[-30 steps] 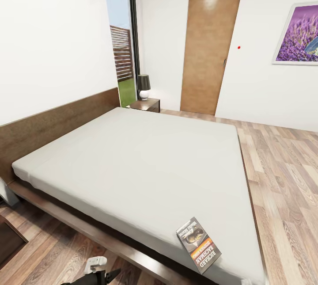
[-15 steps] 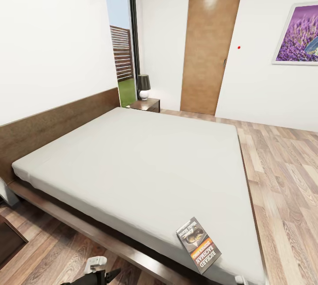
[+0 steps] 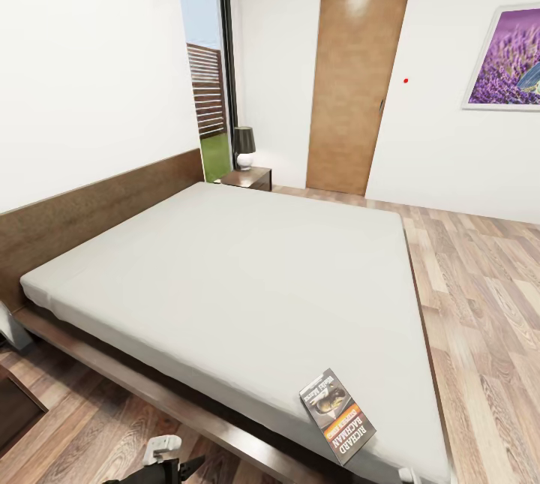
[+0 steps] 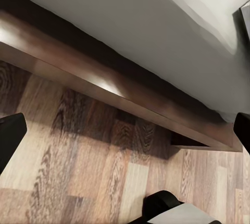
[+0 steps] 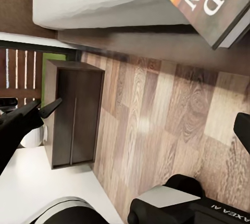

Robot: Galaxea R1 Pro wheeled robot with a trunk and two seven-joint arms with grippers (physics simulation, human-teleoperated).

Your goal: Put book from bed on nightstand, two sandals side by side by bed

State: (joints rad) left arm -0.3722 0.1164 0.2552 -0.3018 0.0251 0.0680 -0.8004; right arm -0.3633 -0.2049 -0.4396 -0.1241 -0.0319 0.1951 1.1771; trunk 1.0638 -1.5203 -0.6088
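The book (image 3: 338, 416) lies flat on the bed (image 3: 225, 274), at the near corner, long axis running diagonally toward that corner. The right gripper (image 5: 130, 125) looks like the closer one: its wrist view has the book just past its fingertips with floor below, jaws spread wide with nothing between. The left gripper (image 4: 125, 130) is also wide apart, facing the bed frame. The head view adds the nightstand (image 3: 247, 177) at the far side.

Bright daylight is coming through the window (image 3: 208, 86); the door (image 3: 352, 86) is shining, and the wrist pictures are looking blurry.
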